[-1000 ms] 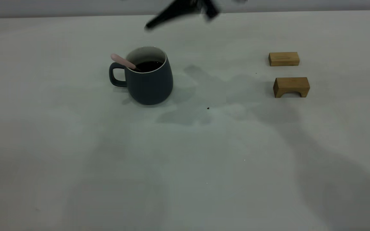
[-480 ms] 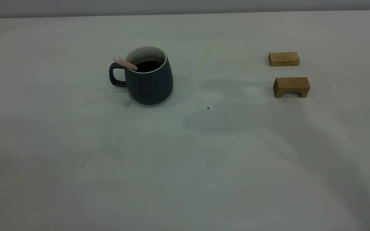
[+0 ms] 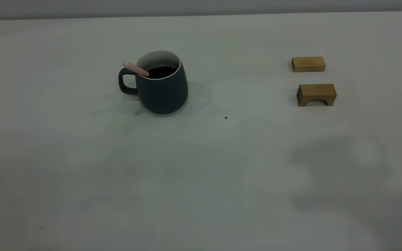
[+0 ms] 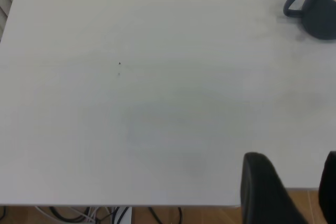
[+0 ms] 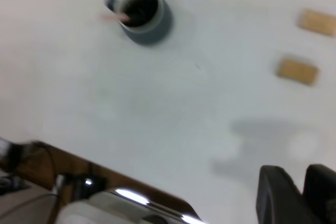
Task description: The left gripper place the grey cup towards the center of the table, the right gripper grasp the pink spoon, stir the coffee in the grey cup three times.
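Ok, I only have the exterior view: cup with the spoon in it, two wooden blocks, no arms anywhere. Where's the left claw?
Observer: The left claw hangs over an edge of the table, far from the grey cup; its wrist view shows it.
Operator: Holding anything?
Observer: No, its fingers are spread with nothing between them.
Operator: And the right claw?
Observer: The right claw is raised, well away from the cup; the pink spoon sits in the cup, far from it.
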Robot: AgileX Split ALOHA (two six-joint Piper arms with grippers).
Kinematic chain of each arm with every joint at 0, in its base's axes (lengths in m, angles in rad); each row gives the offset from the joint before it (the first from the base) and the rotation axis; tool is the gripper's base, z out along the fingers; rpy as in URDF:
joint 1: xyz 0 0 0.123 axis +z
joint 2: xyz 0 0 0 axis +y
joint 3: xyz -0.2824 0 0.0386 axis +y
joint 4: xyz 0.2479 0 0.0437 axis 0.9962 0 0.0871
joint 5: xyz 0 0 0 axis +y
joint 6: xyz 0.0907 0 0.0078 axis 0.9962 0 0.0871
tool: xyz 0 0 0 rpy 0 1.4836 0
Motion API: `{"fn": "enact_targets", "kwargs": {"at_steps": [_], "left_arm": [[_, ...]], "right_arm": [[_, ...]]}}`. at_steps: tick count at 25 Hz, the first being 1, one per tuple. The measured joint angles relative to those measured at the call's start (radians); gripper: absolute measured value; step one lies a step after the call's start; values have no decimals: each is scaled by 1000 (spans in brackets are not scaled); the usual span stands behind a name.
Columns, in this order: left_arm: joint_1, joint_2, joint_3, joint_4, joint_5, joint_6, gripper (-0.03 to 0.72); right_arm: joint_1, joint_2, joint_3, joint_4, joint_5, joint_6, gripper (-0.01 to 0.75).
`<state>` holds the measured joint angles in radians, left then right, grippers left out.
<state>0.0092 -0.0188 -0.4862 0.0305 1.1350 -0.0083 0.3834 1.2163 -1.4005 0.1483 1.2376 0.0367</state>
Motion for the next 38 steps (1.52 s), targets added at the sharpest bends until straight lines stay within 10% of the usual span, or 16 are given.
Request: {"fn": "enact_targets", "kwargs": {"at_steps": [5,15,25,38], "left_arm": [[0,0,0,0,0,0,337],[0,0,0,0,0,0,337],[0,0,0,0,0,0,337],[0,0,0,0,0,0,337]], "right_arm": [[-23,-278,248,-37,0,-37,147],[-327,-849,594,-93,0,-51,155],[-341,-1076,897,-110,-77,-50,163],[-344,-1196,931,-135,-102,-50,177]]}}
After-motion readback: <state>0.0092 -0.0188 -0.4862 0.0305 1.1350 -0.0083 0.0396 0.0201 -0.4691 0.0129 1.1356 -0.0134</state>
